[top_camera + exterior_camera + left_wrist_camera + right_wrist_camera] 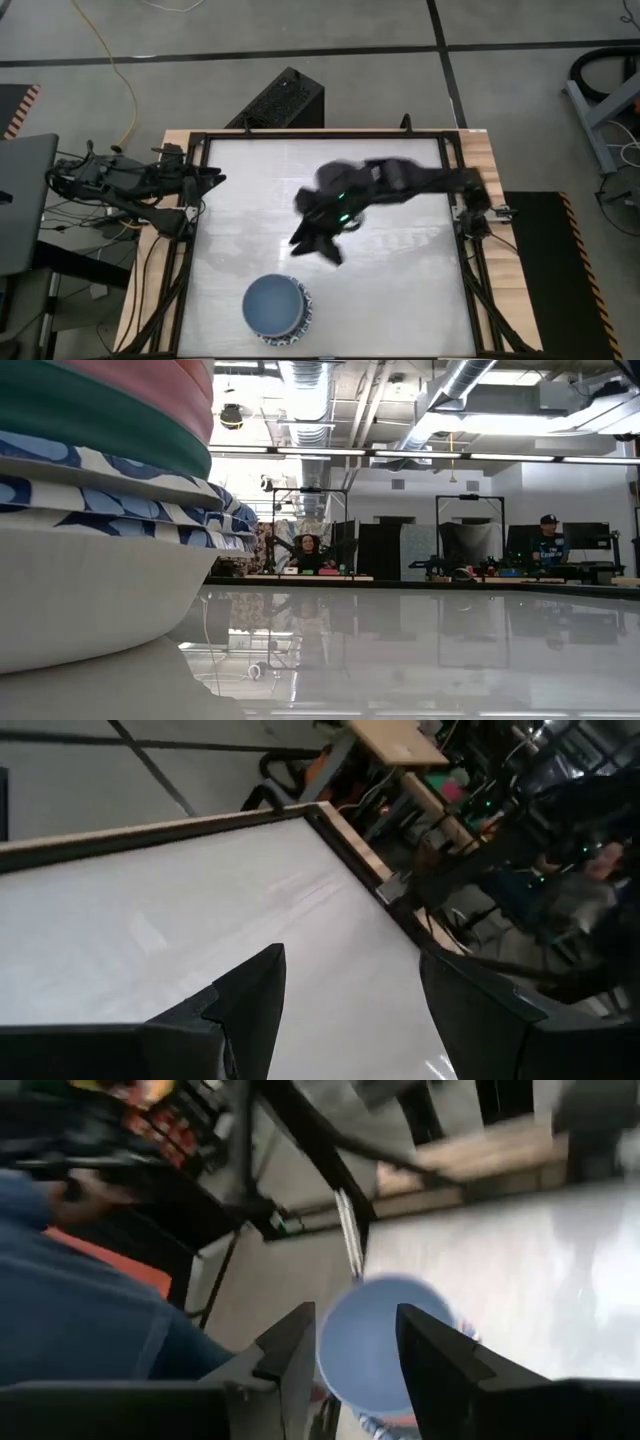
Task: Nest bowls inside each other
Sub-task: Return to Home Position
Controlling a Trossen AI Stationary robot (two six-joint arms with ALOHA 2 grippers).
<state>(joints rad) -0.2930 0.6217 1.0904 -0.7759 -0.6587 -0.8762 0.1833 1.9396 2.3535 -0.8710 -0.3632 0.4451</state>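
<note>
A stack of nested bowls stands near the table's near edge, left of the middle. A blue bowl sits on top, and a blue-patterned rim shows under it. Close in the low view, the stack shows a pink bowl, a green bowl, patterned rims and a white wall at the bottom. My right gripper hangs open above the table's middle, apart from the stack; its wrist view shows the blue bowl far below its fingers. My left gripper waits open at the left edge.
The white table top has free room to the right of and beyond the stack. A dark frame runs around the table. A person's blue sleeve shows beside the table in the right wrist view. People sit far behind.
</note>
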